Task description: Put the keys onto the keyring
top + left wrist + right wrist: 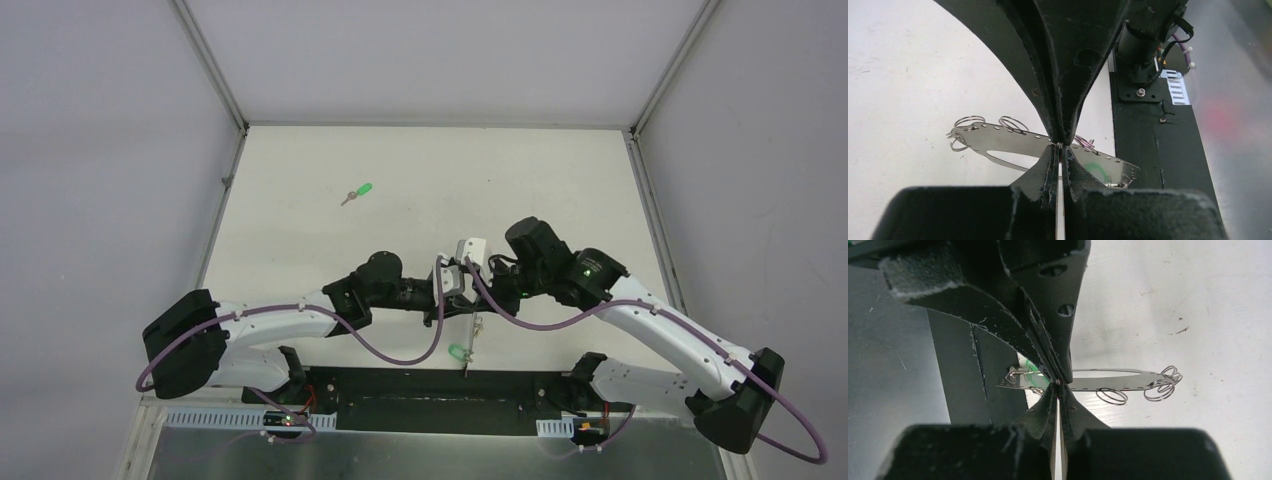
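The keyring [998, 135] is a flat metal strip with holes and small wire rings along it. It is held up over the near middle of the tabletop [300, 250]. The left hand [1060, 145] is shut tight on the strip. The right hand [1058, 382] is shut tight on it too. A green key [459, 352] hangs at its near end. A second key [357, 192], also green, lies far off to the left, well apart.
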